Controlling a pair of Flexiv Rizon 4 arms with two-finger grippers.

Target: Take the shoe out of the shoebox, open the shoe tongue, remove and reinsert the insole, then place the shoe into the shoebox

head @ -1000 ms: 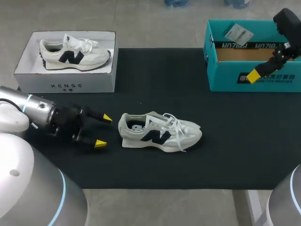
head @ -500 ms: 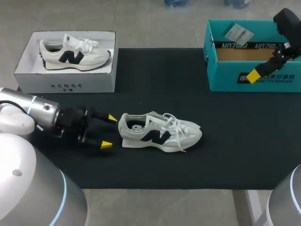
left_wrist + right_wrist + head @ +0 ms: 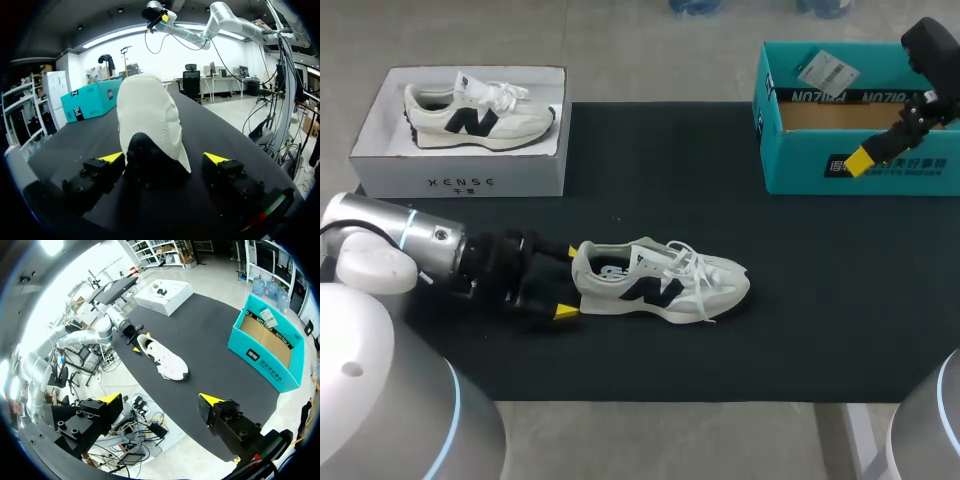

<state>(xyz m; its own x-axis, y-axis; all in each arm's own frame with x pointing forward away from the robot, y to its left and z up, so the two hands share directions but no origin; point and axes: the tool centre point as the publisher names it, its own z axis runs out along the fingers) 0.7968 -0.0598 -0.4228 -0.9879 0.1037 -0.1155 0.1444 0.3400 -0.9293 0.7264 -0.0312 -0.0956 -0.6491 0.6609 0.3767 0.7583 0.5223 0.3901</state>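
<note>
A white sneaker with a dark logo [image 3: 660,280] lies on its sole on the black mat, toe to the right. My left gripper [image 3: 567,283] is at its heel. In the left wrist view the sneaker's heel [image 3: 150,125] sits between the left gripper's [image 3: 164,158] open fingers, with a gap on one side. The open teal shoebox [image 3: 860,120] stands at the back right. My right gripper [image 3: 872,150] hangs open in front of it, high above the table. From the right wrist view the right gripper [image 3: 160,400] holds nothing, with the sneaker [image 3: 162,357] and teal shoebox [image 3: 270,342] far below.
A white shoebox [image 3: 460,175] at the back left holds a second matching sneaker [image 3: 480,115]. A paper tag [image 3: 828,72] lies in the teal box. The black mat [image 3: 660,160] reaches the table's front edge; grey floor shows in front.
My left gripper has moved right along the mat until its open fingers straddle the sneaker's heel. The right arm and the sneaker have not moved.
</note>
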